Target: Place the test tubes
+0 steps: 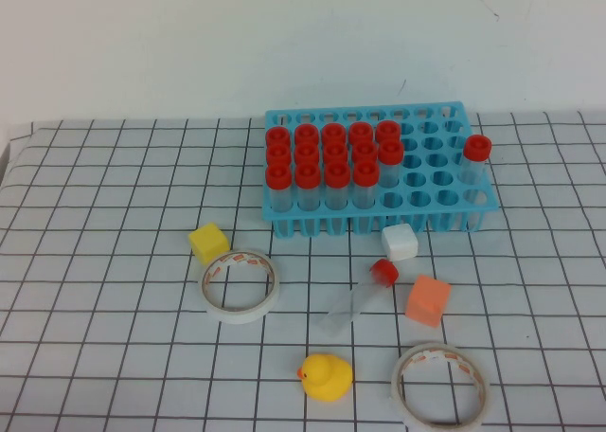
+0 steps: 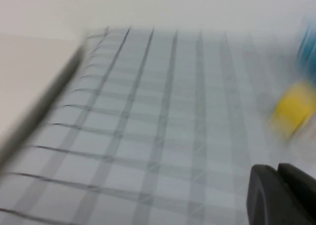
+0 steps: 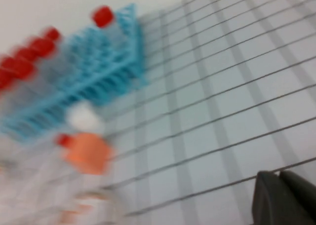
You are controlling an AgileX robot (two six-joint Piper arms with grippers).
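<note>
- Tube (image 1: 358,297) with a red cap lies loose on its side on the checked cloth (image 1: 114,261). It is in front of the rack, and its cap end points toward the rack.
- Rack (image 1: 431,209) is blue and stands at the far middle of the cloth. Capped tubes (image 1: 322,157) stand upright in rows in its left part, and the holes in its right part are open.
- One lone tube (image 1: 476,162) stands upright at the rack's far right edge, apart from the rows.
- White cube (image 1: 400,243) sits between the rack's front and the loose tube's cap, near both.
- Orange cube (image 1: 428,300) rests just to the right of the loose tube.
- Yellow cube (image 1: 208,243) is to the left, touching or nearly touching a tape roll (image 1: 240,285).
- Second tape roll (image 1: 442,385) lies at the near edge, right of a yellow duck (image 1: 326,376).
- Left gripper (image 2: 277,173) shows only in its own wrist view. It is above bare cloth with the yellow cube off to one side, its fingers pressed together and holding nothing.
- Right gripper (image 3: 280,178) also shows only in its own wrist view, well apart from the rack and cubes. Its fingers are closed and it holds nothing.
</note>
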